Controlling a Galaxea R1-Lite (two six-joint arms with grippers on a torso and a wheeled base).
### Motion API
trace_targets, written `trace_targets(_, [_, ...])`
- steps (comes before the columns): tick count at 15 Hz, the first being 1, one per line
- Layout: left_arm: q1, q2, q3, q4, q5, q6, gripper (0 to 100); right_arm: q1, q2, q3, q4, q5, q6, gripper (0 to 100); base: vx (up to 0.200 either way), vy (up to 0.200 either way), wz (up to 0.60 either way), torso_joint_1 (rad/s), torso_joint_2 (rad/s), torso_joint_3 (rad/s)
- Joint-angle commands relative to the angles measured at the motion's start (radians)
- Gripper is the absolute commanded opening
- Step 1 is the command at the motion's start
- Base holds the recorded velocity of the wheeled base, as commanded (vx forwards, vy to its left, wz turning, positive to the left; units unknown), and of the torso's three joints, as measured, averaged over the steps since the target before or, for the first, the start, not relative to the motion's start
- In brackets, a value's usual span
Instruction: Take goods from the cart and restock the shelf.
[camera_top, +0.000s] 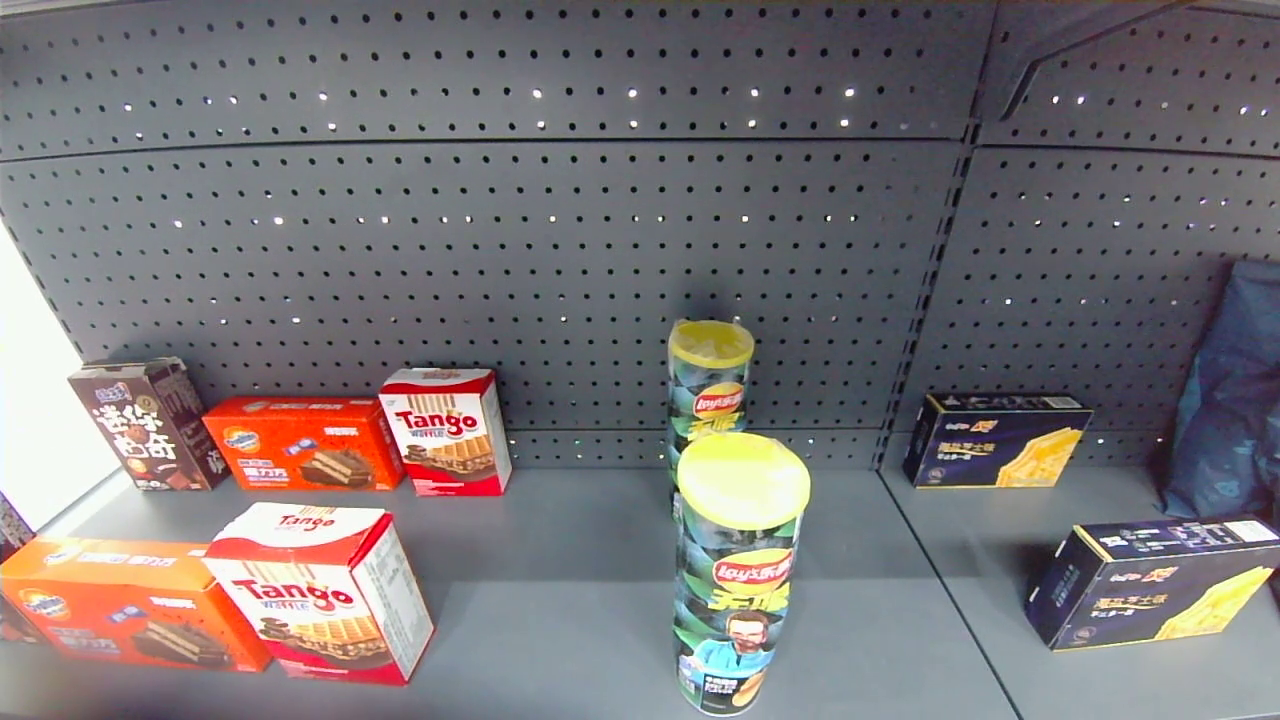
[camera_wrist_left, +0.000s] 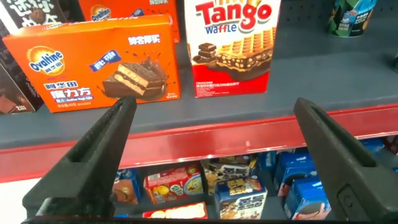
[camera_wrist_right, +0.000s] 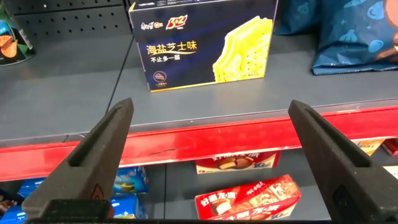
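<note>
Pegboard backing (camera_top: 500, 250): grey, perforated, behind the shelf (camera_top: 560, 560).
Left end effector (camera_wrist_left: 214, 109): fingers spread, nothing held; orange box (camera_wrist_left: 99, 62) and waffle box (camera_wrist_left: 233, 43) just beyond it, past the red shelf lip (camera_wrist_left: 249, 134).
Right end effector (camera_wrist_right: 210, 107): spread, empty; dark blue box (camera_wrist_right: 205, 40) straight ahead.
Chip cans (camera_top: 740, 570): upright, one behind the other, farther in between the two end effectors.
Arrangement: goods are set in rows by kind, faces outward, presumably for shoppers.
Judgement: both are empty, so a fetch from the cart is due.

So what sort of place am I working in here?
Most likely a shop aisle, real or mock-up: a pegboard-backed shelf holding snack boxes and chip cans, a red front edge strip, and more packaged goods beneath it.
</note>
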Motion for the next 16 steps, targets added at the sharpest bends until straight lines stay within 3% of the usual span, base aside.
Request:
trace_targets(1, [0.001,0.000,-0.002,0.000,0.001,-0.001,100,0.000,0.003,0.000,0.001,0.002,-0.005,100,0.000,0.000,0.00,0.000,0.00,0.000])
trace_targets(16, [0.001,0.000,0.000,0.001,0.002,-0.003,100,0.000,0.003,0.000,0.003,0.008,-0.024,100,0.000,0.000,0.00,0.000,0.00,0.000])
